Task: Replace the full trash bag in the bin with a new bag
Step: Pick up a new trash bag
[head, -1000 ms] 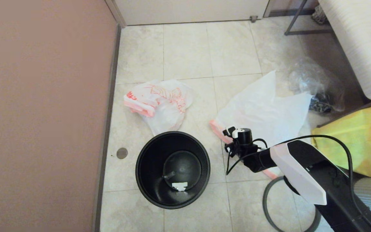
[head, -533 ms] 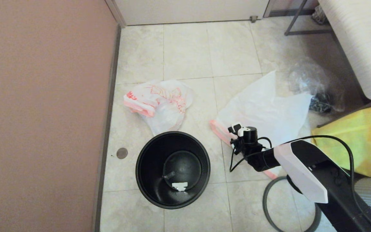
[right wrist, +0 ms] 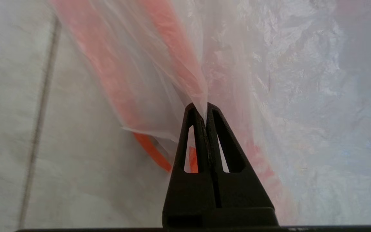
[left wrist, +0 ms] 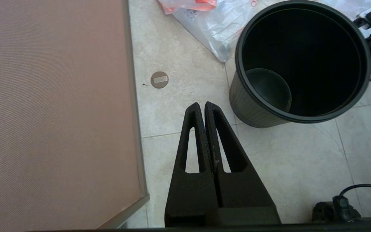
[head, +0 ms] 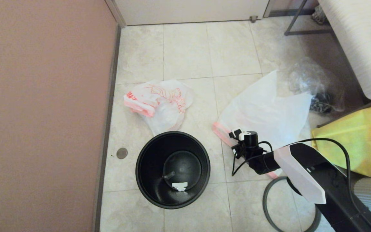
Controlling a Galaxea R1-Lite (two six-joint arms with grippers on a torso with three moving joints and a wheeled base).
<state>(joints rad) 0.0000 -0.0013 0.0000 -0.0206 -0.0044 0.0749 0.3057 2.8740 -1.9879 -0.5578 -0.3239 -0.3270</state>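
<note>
The bin [head: 172, 169] stands empty and upright on the tiled floor, and its dark inside [left wrist: 301, 61] also shows in the left wrist view. Just beyond it lies the full trash bag [head: 161, 103], white with red drawings. To the bin's right the new bag [head: 262, 109] lies spread flat, its orange-pink band toward the bin. My right gripper [right wrist: 204, 108] is shut on a pinch of the new bag [right wrist: 301, 80] at that band. My left gripper [left wrist: 202, 106] is shut on nothing, above the floor between the wall and the bin.
The grey hoop rim [head: 266, 199] lies on the floor at the near right, partly under my right arm [head: 298, 174]. A crinkled clear bag [head: 314, 83] and a yellow bag [head: 359, 141] sit further right. The brown wall [head: 43, 112] runs along the left.
My right gripper has closed from open onto the new bag's banded edge and shifted slightly right. The bag's edge has shifted a little. The left arm has not moved.
</note>
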